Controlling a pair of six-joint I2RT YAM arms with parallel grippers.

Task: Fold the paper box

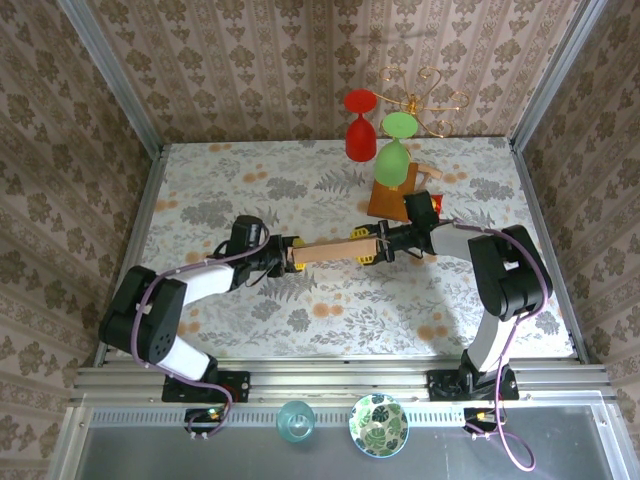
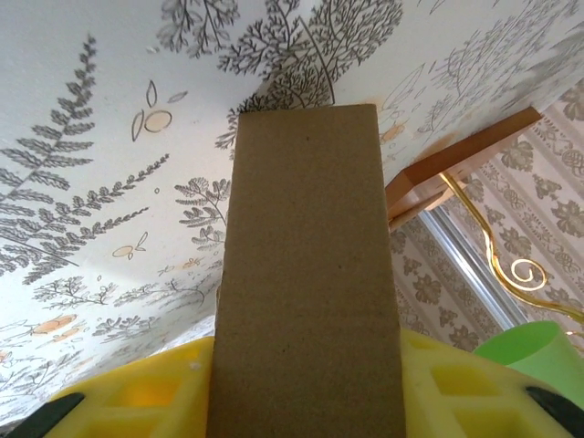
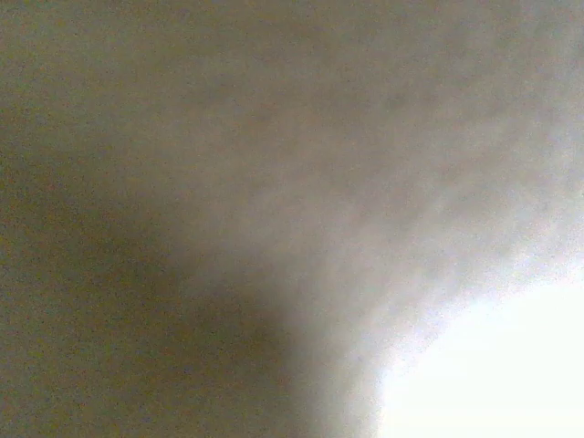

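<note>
The paper box (image 1: 333, 250) is a narrow tan cardboard shape held above the floral table (image 1: 250, 180), between my two arms. My left gripper (image 1: 289, 256) is at its left end. In the left wrist view the box (image 2: 306, 237) stands between the yellow fingers (image 2: 137, 394), whose jaws press both of its sides. My right gripper (image 1: 377, 245) is at the box's right end. A blurred tan surface (image 3: 137, 228) lies right against the right wrist camera, hiding that gripper's jaws.
A wooden stand (image 1: 390, 197) with a red glass (image 1: 360, 135), a green glass (image 1: 393, 160) and a gold wire rack (image 1: 425, 95) sits just behind the right gripper. A teal glass (image 1: 296, 420) and a patterned bowl (image 1: 378, 424) rest below the near rail.
</note>
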